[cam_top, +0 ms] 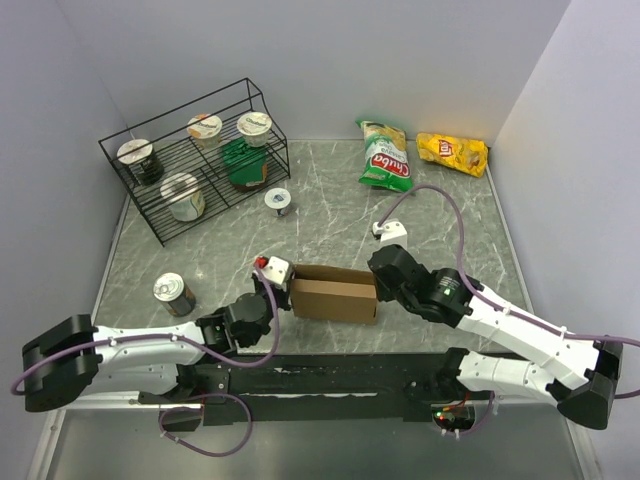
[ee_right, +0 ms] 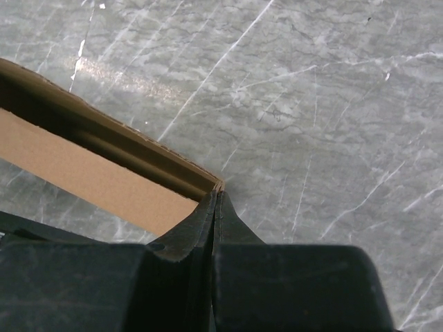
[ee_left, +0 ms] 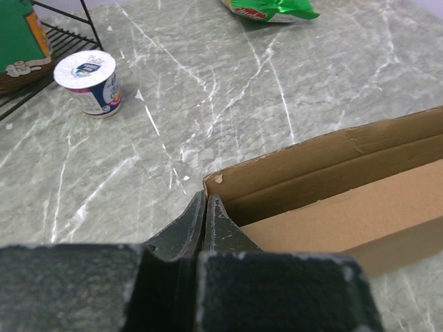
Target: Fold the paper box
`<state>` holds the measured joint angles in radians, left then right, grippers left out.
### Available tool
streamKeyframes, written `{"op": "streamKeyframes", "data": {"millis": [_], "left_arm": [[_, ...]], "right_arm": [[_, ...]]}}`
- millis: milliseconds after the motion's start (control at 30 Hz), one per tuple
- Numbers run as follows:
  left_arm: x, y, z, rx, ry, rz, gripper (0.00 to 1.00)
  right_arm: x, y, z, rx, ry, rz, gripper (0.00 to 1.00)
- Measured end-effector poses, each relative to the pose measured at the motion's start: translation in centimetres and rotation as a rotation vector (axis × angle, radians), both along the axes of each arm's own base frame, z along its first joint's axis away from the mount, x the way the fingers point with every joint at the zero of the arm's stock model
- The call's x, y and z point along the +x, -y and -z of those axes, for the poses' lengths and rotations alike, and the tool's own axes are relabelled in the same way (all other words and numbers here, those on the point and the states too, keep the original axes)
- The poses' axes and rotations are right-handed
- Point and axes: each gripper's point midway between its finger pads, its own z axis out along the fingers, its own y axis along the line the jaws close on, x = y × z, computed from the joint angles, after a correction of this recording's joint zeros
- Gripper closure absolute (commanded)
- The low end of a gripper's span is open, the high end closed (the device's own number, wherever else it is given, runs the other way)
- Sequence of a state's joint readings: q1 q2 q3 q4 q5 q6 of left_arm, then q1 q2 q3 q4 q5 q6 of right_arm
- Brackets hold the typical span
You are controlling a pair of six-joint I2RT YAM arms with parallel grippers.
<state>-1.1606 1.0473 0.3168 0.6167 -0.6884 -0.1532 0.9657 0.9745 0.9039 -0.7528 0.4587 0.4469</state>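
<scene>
the paper box (cam_top: pixel 334 292) sits on the table (cam_top: pixel 330 205), long axis left to right. left pincer (ee_left: pixel 205 204), fingers together, meets its left-end corner; right pincer (ee_right: pixel 217 200), likewise together, its right-end corner.

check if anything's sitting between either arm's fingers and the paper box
Nothing visible is. The left fingers, shut, have their tips right at one end corner of the paper box. The right fingers, also shut, sit at a corner of its opposite end.
</scene>
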Motion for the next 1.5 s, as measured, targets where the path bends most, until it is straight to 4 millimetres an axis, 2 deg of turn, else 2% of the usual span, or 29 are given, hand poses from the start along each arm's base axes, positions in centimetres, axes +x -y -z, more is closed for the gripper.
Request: {"op": "streamKeyframes", "data": {"millis": [500, 933, 1033, 1200, 1500], "left_arm": [[-0.5, 0.6, 1.0, 0.213, 0.043, -0.165, 0.99], [-1.3, 0.5, 0.9, 0.27, 0.076, -0.247, 0.99], [-1.3, 0.5, 0.9, 0.267, 0.074, -0.246, 0.99], [-1.4, 0.8, 0.9, 0.269, 0.062, -0.243, 0.99], [-1.2, 1.0, 1.1, 0.278, 0.045, -0.284, 0.99]], "right_arm": [[-0.5, -0.2, 0.0, 0.059, -0.035, 0.016, 1.0], [-0.7, -0.4, -0.2, 0.116, -0.042, 0.046, 1.0], [-0.7, -0.4, 0.3, 0.129, -0.041, 0.055, 1.0], [-1.2, -0.2, 2.3, 0.144, -0.065, 0.068, 1.0], [-1.8, -0.3, 2.5, 0.166, -0.035, 0.066, 1.0]]}}
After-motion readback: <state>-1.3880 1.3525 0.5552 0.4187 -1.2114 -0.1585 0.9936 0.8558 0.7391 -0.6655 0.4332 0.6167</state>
